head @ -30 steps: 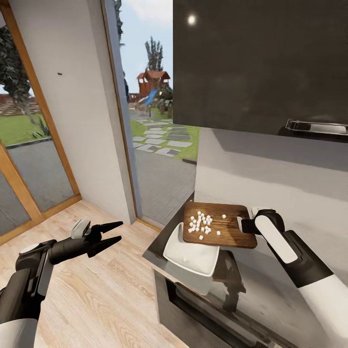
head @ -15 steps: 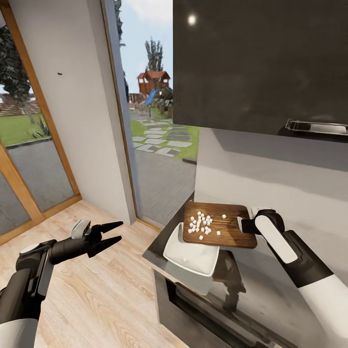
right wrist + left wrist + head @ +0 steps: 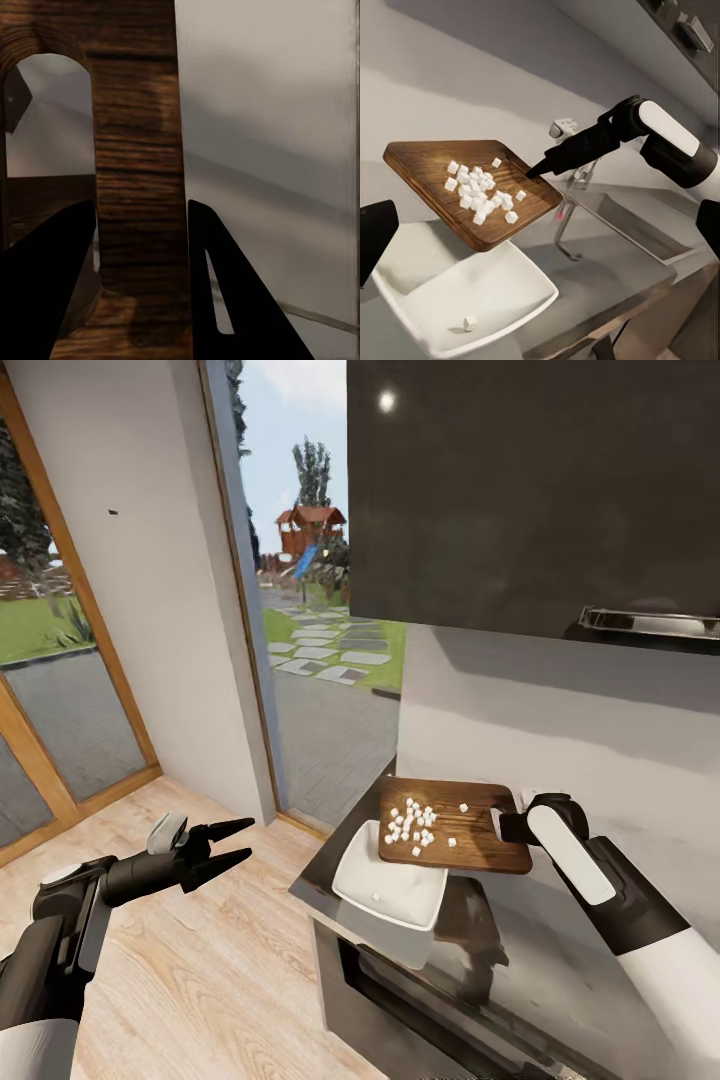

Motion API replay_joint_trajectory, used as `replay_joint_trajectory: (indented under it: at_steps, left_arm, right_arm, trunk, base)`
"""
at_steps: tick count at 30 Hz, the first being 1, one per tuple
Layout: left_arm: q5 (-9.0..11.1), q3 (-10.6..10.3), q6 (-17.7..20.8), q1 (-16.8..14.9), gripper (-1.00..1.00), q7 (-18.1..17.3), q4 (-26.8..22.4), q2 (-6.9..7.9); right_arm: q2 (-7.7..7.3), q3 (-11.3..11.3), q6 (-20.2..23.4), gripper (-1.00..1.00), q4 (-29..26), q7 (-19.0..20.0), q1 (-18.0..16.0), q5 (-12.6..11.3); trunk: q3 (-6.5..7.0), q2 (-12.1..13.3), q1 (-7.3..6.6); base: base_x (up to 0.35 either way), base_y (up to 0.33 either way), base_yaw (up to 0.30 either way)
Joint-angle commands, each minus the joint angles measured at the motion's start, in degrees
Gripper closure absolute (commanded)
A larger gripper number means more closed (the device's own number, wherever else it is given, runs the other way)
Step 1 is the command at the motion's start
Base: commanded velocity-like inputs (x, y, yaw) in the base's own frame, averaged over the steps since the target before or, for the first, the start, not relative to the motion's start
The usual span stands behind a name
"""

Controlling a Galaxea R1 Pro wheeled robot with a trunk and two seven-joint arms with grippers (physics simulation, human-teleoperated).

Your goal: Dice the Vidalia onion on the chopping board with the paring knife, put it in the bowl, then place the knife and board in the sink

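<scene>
1. The dark wood chopping board (image 3: 455, 826), held by its handle end, hangs tilted above the countertop (image 3: 520, 930).
2. Small white onion cubes (image 3: 412, 823) cluster on it.
3. The white squarish bowl (image 3: 388, 888) sits below its lower edge, one cube (image 3: 469, 323) inside.
4. The steel sink (image 3: 637, 225) lies beyond.

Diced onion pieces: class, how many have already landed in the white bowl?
1. A single piece lies on the floor of the bowl; the rest sit heaped on the chopping board, held above it by the right gripper.
</scene>
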Motion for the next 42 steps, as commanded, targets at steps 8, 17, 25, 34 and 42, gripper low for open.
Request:
replay_joint_trajectory:
  at_steps: [8, 17, 25, 34, 42]
  left_arm:
    - [0.0, 0.0, 0.6, 0.0, -1.0, -0.2, 0.0, 0.01]
    - [0.0, 0.0, 0.6, 0.0, -1.0, -0.2, 0.0, 0.01]
    - [0.0, 0.0, 0.6, 0.0, -1.0, -0.2, 0.3, 0.01]
    - [0.0, 0.0, 0.6, 0.0, -1.0, -0.2, 0.3, 0.01]
    - [0.0, 0.0, 0.6, 0.0, -1.0, -0.2, 0.3, 0.01]
  right_arm:
    - [-0.05, 0.6, 0.1, 1.0, 0.0, -3.8, -0.1, -0.5]
    - [-0.05, 3.5, 0.1, 1.0, 0.0, -6.0, -0.1, -0.5]
    - [-0.05, 3.6, 0.1, 1.0, 0.0, -6.6, -0.1, -0.5]
    - [-0.05, 3.6, 0.1, 1.0, 0.0, -6.7, -0.1, -0.5]
    - [-0.05, 3.6, 0.1, 1.0, 0.0, -6.9, -0.1, -0.4]
  trunk:
    - [-0.13, -0.1, 0.04]
    - [-0.13, -0.1, 0.04]
    - [-0.13, -0.1, 0.04]
    - [-0.13, -0.1, 0.04]
    - [-0.13, -0.1, 0.04]
  base:
    - [0.0, 0.0, -0.042]
    - [0.0, 0.0, 0.0]
    - [0.0, 0.0, 0.0]
    - [0.0, 0.0, 0.0]
    - [0.0, 0.0, 0.0]
